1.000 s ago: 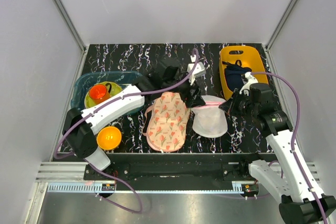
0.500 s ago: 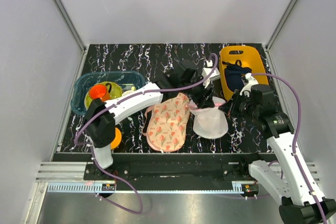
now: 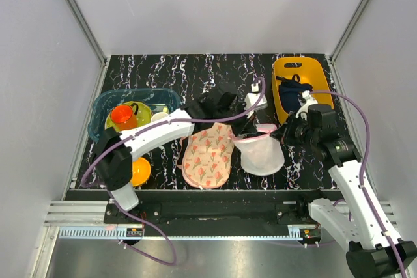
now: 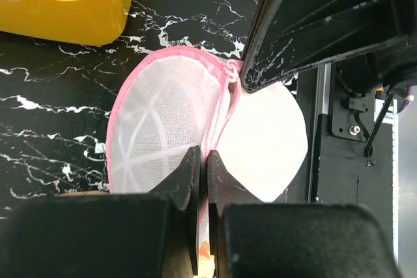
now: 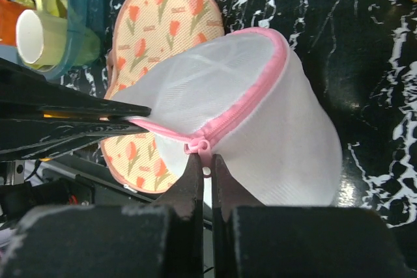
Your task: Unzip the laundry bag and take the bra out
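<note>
The laundry bag is a white mesh dome with pink zipper trim, held up right of centre above the table. My left gripper is shut on the pink trim at the bag's left rim. My right gripper is shut on the pink zipper pull at the bag's right side. In the right wrist view the left gripper's fingers pinch the trim to the left of the pull. The zipper line looks closed. The bra is hidden.
A floral peach pad lies just left of the bag. A yellow basket holding a dark navy garment stands at the back right. A teal tub with cups is at the left, an orange bowl near it.
My left arm came down to the bag, and its jaws, open before, closed on the pink trim. The bag's left rim is drawn up slightly. The right gripper kept its hold.
</note>
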Action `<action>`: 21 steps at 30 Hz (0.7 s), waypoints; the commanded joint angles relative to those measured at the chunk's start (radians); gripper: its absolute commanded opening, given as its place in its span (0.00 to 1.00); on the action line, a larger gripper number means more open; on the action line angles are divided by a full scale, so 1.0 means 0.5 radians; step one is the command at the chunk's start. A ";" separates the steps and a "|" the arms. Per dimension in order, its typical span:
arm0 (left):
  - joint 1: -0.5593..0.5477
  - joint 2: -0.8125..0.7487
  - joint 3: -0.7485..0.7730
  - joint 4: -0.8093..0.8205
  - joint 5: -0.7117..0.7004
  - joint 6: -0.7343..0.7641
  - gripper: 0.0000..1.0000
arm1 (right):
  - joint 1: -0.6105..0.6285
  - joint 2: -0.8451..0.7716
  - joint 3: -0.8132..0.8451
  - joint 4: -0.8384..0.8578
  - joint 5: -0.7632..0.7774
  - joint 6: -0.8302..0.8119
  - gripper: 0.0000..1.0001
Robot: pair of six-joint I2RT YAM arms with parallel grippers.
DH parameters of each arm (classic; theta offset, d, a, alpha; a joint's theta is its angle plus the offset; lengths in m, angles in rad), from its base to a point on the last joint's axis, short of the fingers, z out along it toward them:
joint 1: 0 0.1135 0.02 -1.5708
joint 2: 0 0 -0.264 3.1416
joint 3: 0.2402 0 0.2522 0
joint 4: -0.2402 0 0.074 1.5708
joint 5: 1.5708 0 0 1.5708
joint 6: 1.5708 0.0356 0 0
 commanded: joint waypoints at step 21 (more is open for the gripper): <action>0.200 -0.293 -0.096 -0.014 0.365 -0.118 0.69 | -0.122 0.123 0.141 0.174 -0.361 0.069 0.00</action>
